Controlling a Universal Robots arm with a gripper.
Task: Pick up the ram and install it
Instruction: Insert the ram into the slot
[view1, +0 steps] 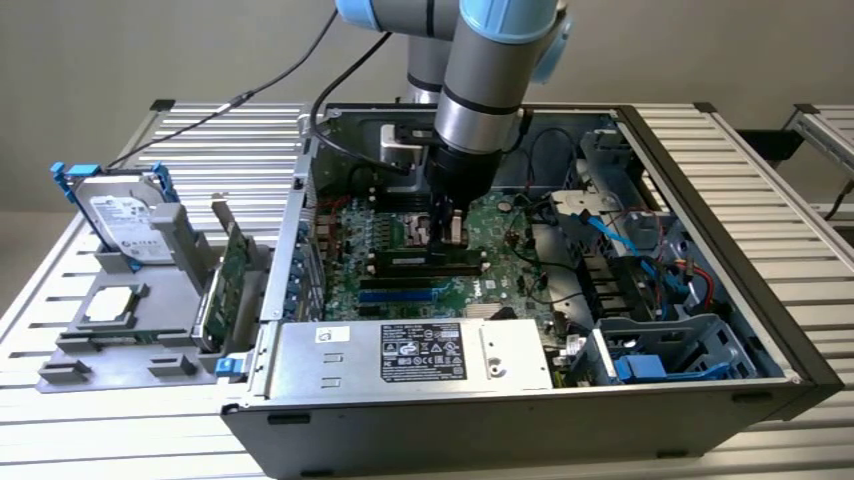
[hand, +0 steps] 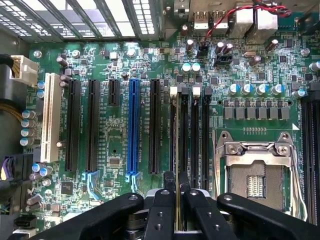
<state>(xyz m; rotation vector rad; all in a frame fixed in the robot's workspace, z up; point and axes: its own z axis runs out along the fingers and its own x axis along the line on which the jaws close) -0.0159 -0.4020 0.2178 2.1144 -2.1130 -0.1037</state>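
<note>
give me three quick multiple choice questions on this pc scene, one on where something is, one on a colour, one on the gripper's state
1. Where does the hard drive stand?
A on the floor
B in the grey holder at the exterior view's left
C on a shelf

2. What colour is the long slot flanked by black ones?
A blue
B red
C yellow

3. What is the gripper doing?
A open and empty
B shut on a cable
C shut on the ram stick

Answers: B, the drive sits upright in the holder; A, its plastic is bright blue; C, the stick sits edge-on, pinched between the jaws.
</note>
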